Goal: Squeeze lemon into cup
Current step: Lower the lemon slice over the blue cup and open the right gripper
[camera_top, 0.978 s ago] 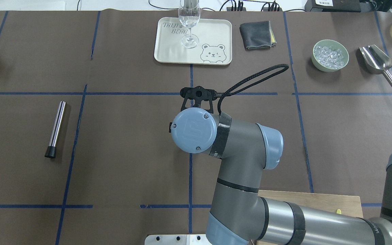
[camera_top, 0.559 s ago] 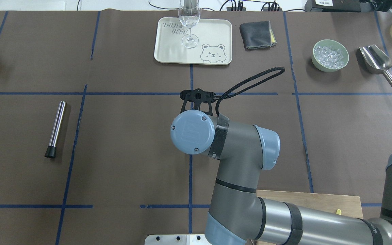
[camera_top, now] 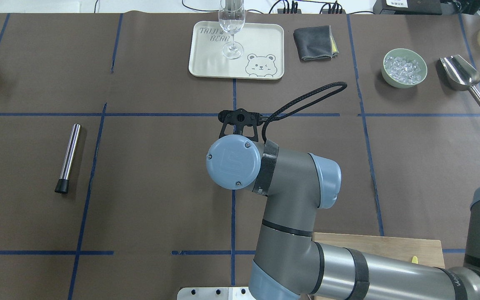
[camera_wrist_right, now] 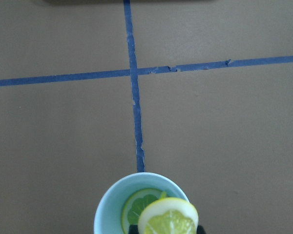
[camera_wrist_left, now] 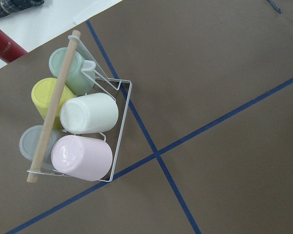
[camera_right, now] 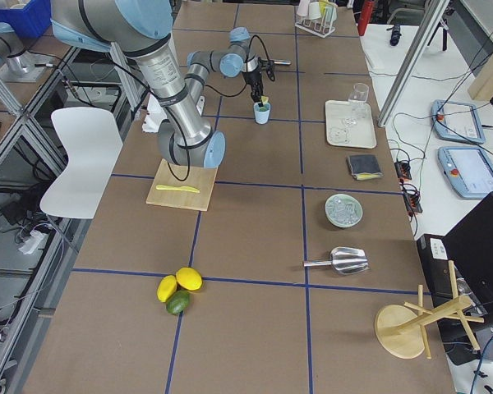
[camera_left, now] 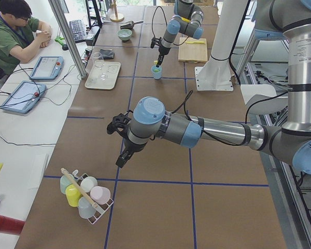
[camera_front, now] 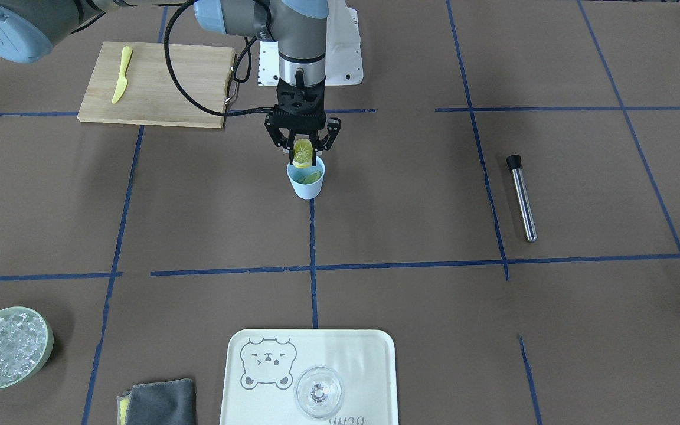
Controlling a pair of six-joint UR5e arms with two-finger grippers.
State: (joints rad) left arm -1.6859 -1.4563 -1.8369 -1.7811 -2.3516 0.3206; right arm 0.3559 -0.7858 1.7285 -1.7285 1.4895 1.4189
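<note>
One lemon half (camera_front: 302,151) is sitting pinched in the right tool (camera_front: 303,156), whose fingers are clamping it from both sides, narrowed to the fruit's width, with the pale cut face turning outward. Directly beneath that tool the cup (camera_front: 306,183) is standing upright on the surface (camera_front: 434,206), and the lemon is hanging just above its rim, overlapping the mouth in the wrist view. Below the tool, a green citrus slice (camera_wrist_right: 135,208) is lying inside the cup; whether any juice is dripping is too fine to tell. Pick-up and positioning are looking done, while the squeeze itself is under way and the release is looking left to do. Well apart, the left tool (camera_left: 114,126) is hovering over a rack (camera_wrist_left: 123,122) of mugs, and I cannot tell how its jaws are standing.
</note>
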